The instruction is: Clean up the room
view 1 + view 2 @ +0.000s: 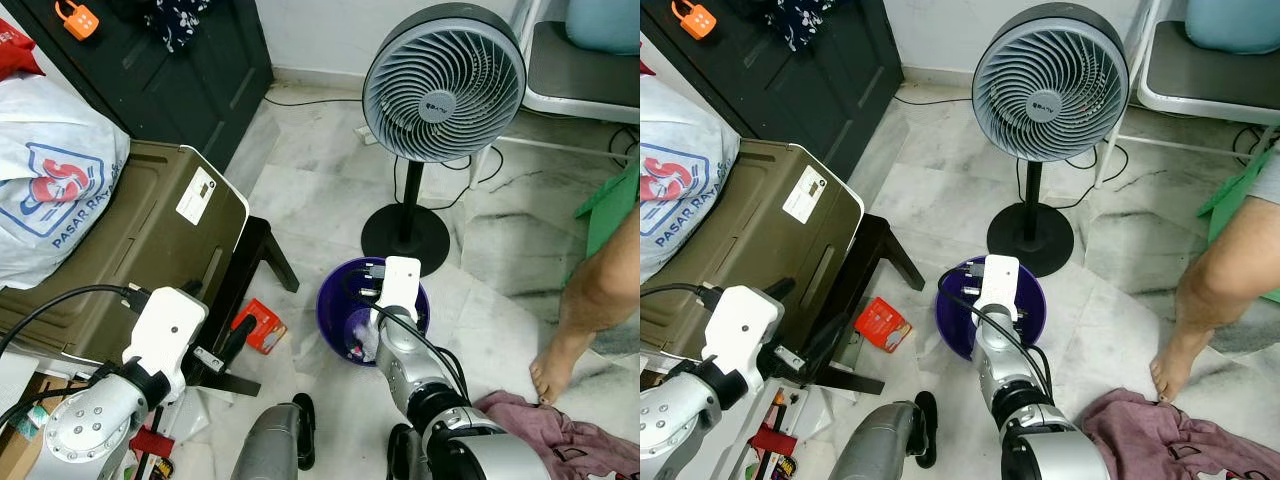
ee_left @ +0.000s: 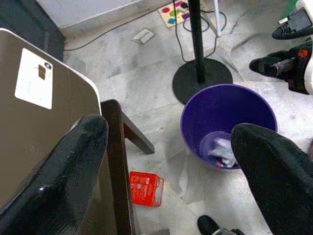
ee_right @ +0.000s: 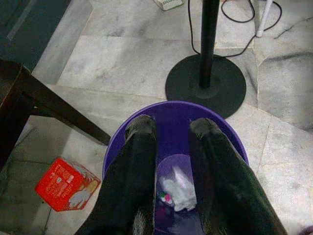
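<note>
A purple bin [image 1: 328,300] stands on the marble floor in front of a fan. My right gripper [image 3: 173,128] hangs just above its rim, open, with nothing between the fingers. Crumpled white trash [image 3: 179,190] lies at the bin's bottom. A small red box [image 1: 262,326] lies on the floor left of the bin, beside a black wooden leg [image 3: 49,110]. My left gripper [image 2: 168,132] is held high at the left, above the red box [image 2: 145,188], spread wide open and holding nothing.
A standing fan [image 1: 443,80] with a round black base [image 1: 405,240] is behind the bin. A person's bare leg [image 1: 590,300] is at the right, a pink cloth [image 1: 540,430] by the foot. A brown case [image 1: 130,250] and a white bag [image 1: 50,180] lie left.
</note>
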`<state>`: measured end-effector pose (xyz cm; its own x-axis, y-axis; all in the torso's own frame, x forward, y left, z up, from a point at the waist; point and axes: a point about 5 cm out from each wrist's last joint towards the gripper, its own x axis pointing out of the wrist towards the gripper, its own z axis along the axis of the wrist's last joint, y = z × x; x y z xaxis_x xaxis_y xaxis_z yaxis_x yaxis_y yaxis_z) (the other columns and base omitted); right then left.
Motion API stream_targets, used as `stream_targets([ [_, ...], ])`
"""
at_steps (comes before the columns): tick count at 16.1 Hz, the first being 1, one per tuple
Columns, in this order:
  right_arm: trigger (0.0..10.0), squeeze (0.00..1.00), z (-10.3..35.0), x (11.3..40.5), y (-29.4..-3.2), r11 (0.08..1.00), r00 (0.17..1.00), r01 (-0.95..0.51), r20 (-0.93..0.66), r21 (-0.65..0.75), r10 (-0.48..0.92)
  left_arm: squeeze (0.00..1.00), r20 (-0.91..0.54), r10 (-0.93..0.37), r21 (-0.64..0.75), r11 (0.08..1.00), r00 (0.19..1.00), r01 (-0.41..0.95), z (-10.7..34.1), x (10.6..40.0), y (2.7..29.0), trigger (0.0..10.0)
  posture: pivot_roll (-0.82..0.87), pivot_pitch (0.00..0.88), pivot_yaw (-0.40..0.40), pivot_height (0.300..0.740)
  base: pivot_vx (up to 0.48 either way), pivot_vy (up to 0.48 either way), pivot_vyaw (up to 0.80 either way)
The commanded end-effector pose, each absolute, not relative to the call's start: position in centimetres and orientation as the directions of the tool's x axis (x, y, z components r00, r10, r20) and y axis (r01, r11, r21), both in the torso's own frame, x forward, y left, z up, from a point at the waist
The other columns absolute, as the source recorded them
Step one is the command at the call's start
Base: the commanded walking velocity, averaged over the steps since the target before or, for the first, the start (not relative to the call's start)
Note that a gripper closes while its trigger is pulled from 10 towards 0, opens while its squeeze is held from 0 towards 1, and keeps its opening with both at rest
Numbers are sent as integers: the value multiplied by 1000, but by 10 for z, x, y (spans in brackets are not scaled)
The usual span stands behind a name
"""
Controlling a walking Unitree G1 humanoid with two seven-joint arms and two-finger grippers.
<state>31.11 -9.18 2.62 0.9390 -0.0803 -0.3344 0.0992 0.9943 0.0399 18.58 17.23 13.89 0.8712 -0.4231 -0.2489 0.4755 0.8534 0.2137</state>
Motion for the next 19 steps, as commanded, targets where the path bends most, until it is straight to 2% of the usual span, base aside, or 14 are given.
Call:
stream_targets([
  [1, 10000, 1000, 27, 311, -83, 994, 939, 81, -339, 69, -53, 0, -264, -409, 228, 853, 873, 469, 138, 185, 176, 10000, 326, 253, 175, 740, 0, 0, 0],
  [6, 10000, 1000, 44, 326, -88, 997, 961, 30, -277, 68, -10, 0, -193, -385, 245, 872, 902, 424, 135, 209, 168, 10000, 249, 178, 141, 740, 0, 0, 0],
  [9, 10000, 1000, 53, 326, -113, 998, 974, -67, -219, -5, 65, 0, -93, -331, 180, 922, 939, 343, 136, 241, 160, 10000, 140, 83, 109, 740, 0, 0, 0],
  [12, 10000, 1000, 76, 315, -123, 997, 991, -71, -117, -28, 67, 0, -54, -270, 108, 956, 961, 274, 129, 261, 155, 10000, 58, 4, 93, 740, 0, 0, 0],
  [14, 10000, 1000, 92, 299, -124, 991, 994, -108, -4, -83, 108, 0, -26, -265, 60, 962, 964, 266, 126, 267, 145, 10000, 23, 0, 86, 740, 0, 0, 0],
  [16, 10000, 1000, 97, 290, -140, 999, 999, -23, 35, -50, 25, 0, 2, -246, 43, 968, 969, 246, 123, 274, 140, 10000, -17, 0, 64, 740, 0, 0, 0],
  [19, 10000, 1000, 113, 289, -149, 998, 993, 48, 106, -49, -43, 0, 7, -212, 19, 977, 977, 212, 119, 281, 140, 10000, -44, 0, 54, 740, 0, 0, 0],
])
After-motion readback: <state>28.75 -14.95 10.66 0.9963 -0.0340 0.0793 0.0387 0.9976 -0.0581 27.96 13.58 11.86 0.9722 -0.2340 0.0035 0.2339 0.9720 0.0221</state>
